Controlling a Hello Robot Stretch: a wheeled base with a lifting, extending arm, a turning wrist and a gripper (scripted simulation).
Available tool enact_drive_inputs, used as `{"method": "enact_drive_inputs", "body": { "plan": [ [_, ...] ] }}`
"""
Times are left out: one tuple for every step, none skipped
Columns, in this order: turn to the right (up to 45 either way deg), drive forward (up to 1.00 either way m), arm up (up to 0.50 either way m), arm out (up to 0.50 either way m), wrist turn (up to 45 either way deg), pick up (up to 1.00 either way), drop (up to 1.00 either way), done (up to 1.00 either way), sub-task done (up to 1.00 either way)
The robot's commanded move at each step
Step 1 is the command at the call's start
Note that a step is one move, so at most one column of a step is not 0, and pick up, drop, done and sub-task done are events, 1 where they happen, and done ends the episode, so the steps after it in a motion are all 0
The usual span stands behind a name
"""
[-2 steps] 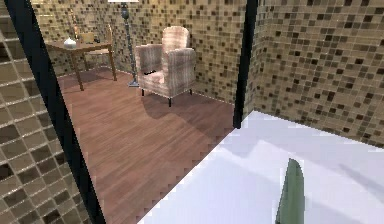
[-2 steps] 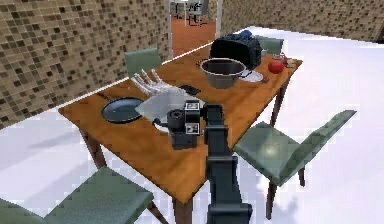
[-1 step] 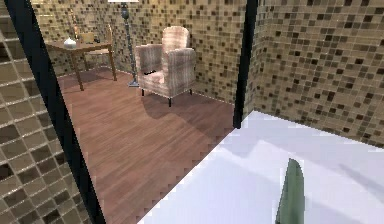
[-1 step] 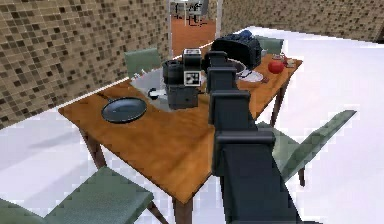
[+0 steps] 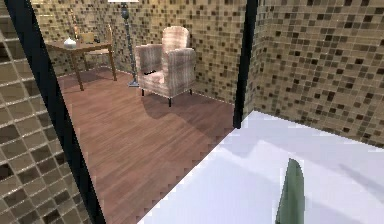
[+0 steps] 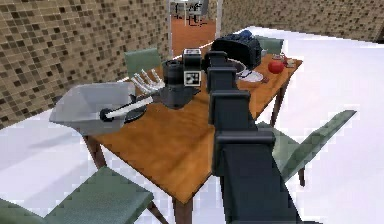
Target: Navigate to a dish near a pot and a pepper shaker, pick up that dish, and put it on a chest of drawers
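No words or numbers can be read; the white squares (image 6: 191,64) on the arm (image 6: 238,140) bear only black marks

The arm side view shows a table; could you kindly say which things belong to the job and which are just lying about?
Job: grey pot, gripper, pale flat thing, perhaps the dish.
Lying about: red round thing, green chair, dark thing.

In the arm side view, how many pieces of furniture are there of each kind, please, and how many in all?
Green chairs: 4
Wooden table: 1
Total: 5
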Motion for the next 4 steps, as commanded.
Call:
{"method": "enact_drive_inputs", "body": {
  "plan": [
    [0.0, 0.00, 0.00, 0.00, -45.0, 0.00, 0.00, 0.00, 0.00],
    [0.0, 0.00, 0.00, 0.00, -27.0, 0.00, 0.00, 0.00, 0.00],
    [0.0, 0.00, 0.00, -0.26, 0.0, 0.00, 0.00, 0.00, 0.00],
    [45.0, 0.00, 0.00, 0.00, 0.0, 0.00, 0.00, 0.00, 0.00]
  ]
}}
